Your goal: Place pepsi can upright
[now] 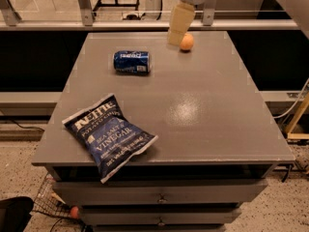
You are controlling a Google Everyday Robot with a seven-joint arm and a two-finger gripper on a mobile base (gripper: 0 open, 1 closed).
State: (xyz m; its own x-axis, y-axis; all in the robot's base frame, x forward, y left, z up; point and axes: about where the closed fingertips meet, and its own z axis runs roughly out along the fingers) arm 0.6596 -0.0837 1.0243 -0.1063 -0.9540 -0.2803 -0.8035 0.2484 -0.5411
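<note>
The can (132, 62) lies on its side on the table (203, 105). The gripper (179, 25) hangs beyond the can, to its right; open or closed, I cannot tell. A glancing touch could roll the can off.

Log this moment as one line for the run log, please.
pepsi can: on its side, far half of table | gripper: over far edge beside orange ball, apart from can | chip bag: near-left corner, overhanging edge

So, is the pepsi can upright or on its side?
On its side: the pepsi can lies flat, ends pointing left and right. The gripper hangs apart from it, near the far edge of the table.
</note>
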